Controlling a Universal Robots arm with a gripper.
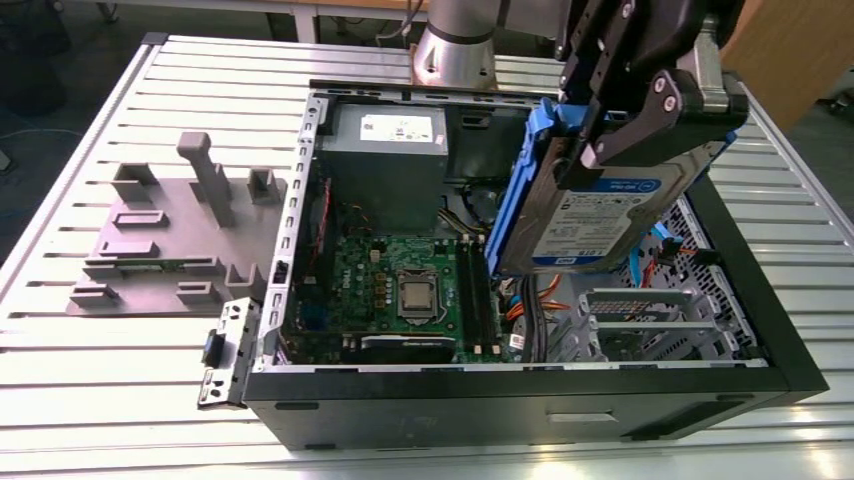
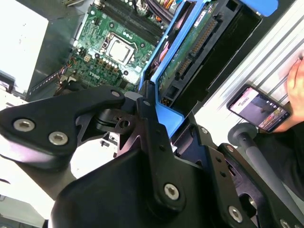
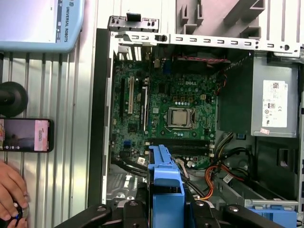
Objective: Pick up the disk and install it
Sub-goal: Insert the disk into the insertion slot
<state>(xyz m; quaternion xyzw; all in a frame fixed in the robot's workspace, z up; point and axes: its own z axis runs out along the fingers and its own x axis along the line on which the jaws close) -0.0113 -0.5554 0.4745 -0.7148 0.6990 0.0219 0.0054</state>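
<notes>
Right now your fingers (image 1: 641, 115) are clamped on the upper end of the disk (image 1: 587, 215). They hold it upright, slightly tilted, over the open computer case (image 1: 787, 345). Its labelled face is turned to the exterior view, and its lower edge hangs inside the case's outline, between the motherboard (image 1: 400, 285) and the metal drive cage (image 1: 641, 310). In the second wrist view the disk (image 2: 190, 59) shows you its circuit-board underside and connector, edged by the blue rail, with the motherboard below. In the first wrist view the blue rail end of the disk (image 3: 165, 178) sits between the fingers, above the case's cabling. The grey power supply (image 1: 387, 140) sits at the opposite end of the case from the drive cage. Outside the case, the slatted counter (image 1: 80, 345) carries a grey fixture (image 1: 160, 240) and a phone (image 3: 23, 135), with a person's hand (image 3: 10, 194) near the phone.
</notes>
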